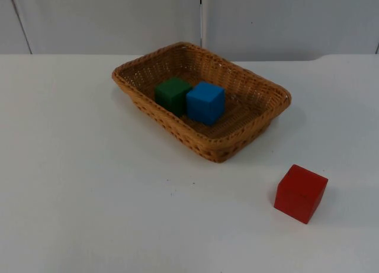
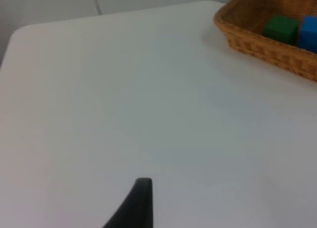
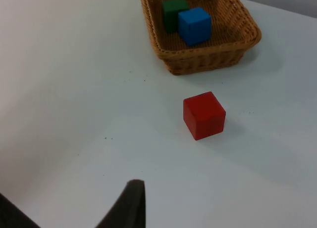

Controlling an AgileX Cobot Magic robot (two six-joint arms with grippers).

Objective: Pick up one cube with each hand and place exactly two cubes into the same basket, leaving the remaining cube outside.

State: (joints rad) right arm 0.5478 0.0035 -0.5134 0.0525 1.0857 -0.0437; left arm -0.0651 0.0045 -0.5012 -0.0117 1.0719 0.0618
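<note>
We see the green wooden cube [image 1: 173, 94] and blue wooden cube [image 1: 205, 102] touching side by side inside the woven wicker basket [image 1: 260, 84]; the red wooden cube [image 1: 300, 193] sits outside on the white table [image 1: 89, 196], well apart, nearer our right arm. Task looks complete to us. Both arms wait off the scene; the grippers of both are empty and the right one is open; whether the left one is open or closed we cannot tell.

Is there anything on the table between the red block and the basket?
No. In the top view only bare white table separates the red block from the basket.
</note>
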